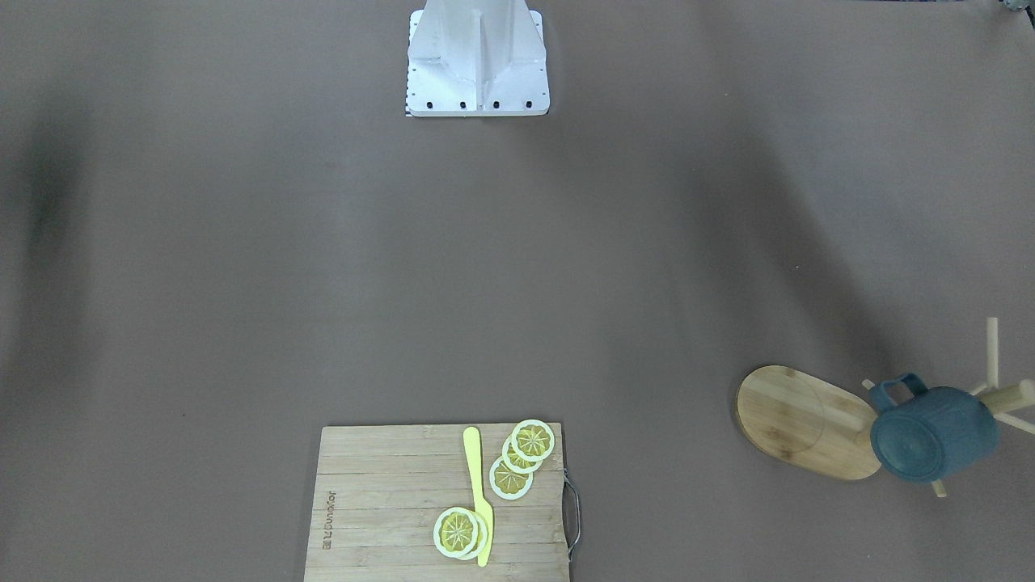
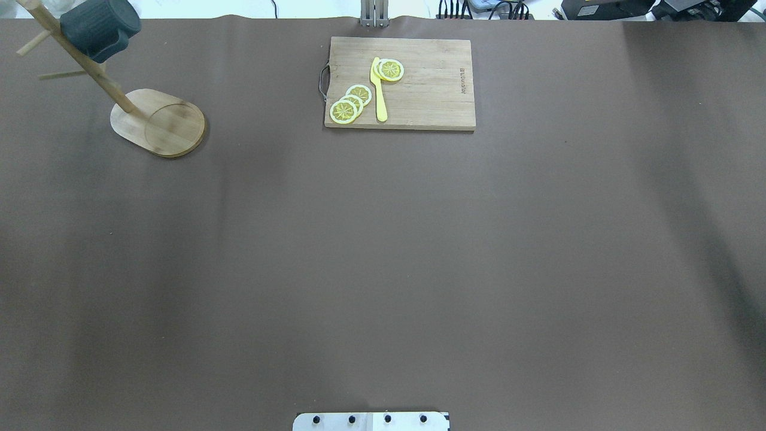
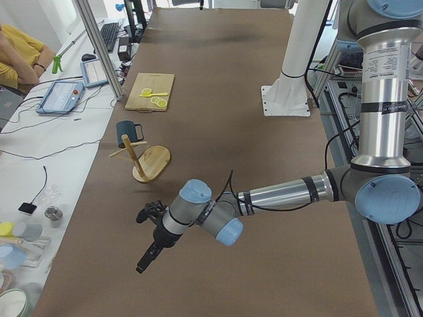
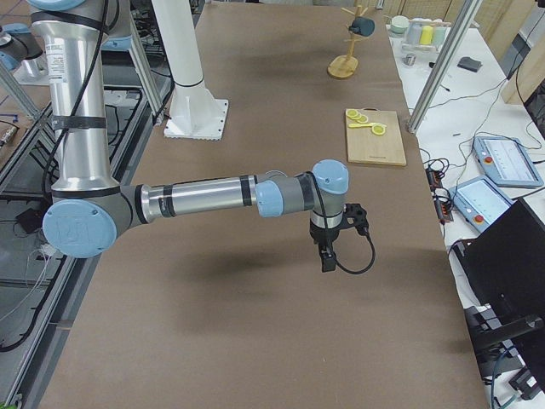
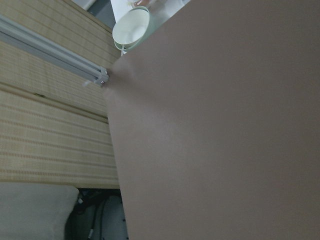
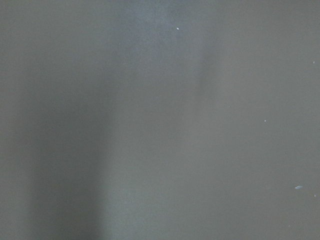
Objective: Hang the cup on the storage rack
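The dark blue-grey cup (image 1: 934,432) hangs by its handle on a peg of the wooden storage rack (image 1: 800,420), tilted, at the table's far left corner from the robot. The overhead view shows the cup (image 2: 99,27) high on the rack (image 2: 161,123). The cup (image 3: 125,132) and the rack (image 3: 152,162) also show in the exterior left view. My left gripper (image 3: 147,257) hangs over bare table, well away from the rack, and I cannot tell its state. My right gripper (image 4: 328,260) is over bare table near the other end, and I cannot tell its state either.
A rectangular cutting board (image 2: 431,84) with lemon slices (image 2: 352,103) and a yellow knife (image 2: 379,90) lies at the table's far middle edge. The robot's white base (image 1: 477,65) stands at the near edge. A white bowl (image 5: 131,27) sits off the table's end.
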### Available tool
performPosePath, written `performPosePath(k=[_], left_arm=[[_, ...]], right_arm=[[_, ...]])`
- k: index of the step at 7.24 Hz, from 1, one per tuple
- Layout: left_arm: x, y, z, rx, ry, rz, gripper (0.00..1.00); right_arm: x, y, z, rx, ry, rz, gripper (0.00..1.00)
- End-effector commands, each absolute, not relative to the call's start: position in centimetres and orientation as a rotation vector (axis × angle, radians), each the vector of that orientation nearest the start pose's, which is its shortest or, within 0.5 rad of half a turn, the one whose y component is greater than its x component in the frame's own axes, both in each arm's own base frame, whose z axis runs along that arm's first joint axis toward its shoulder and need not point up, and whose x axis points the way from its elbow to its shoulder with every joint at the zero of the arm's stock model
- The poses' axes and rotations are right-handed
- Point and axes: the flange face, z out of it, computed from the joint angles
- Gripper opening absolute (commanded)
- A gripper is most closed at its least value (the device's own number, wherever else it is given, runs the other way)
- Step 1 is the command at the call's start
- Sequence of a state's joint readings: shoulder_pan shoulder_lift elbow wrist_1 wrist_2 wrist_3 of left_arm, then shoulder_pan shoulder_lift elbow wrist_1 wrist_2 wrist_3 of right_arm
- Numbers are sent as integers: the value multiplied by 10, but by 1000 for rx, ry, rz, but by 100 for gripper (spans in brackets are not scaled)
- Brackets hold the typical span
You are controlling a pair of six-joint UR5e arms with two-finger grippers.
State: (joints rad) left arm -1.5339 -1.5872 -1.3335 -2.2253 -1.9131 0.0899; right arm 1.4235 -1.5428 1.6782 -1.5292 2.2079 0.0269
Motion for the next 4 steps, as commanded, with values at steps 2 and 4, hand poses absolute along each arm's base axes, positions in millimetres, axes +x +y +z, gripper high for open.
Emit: performPosePath(k=[2, 4], left_arm=[[-59, -518, 701, 252, 781, 10, 98], [-45, -510, 685, 112, 1028, -108, 98]], right_arm=[[-6, -517, 603, 90, -704, -176, 100], [-10, -516, 599, 85, -752, -171, 100]])
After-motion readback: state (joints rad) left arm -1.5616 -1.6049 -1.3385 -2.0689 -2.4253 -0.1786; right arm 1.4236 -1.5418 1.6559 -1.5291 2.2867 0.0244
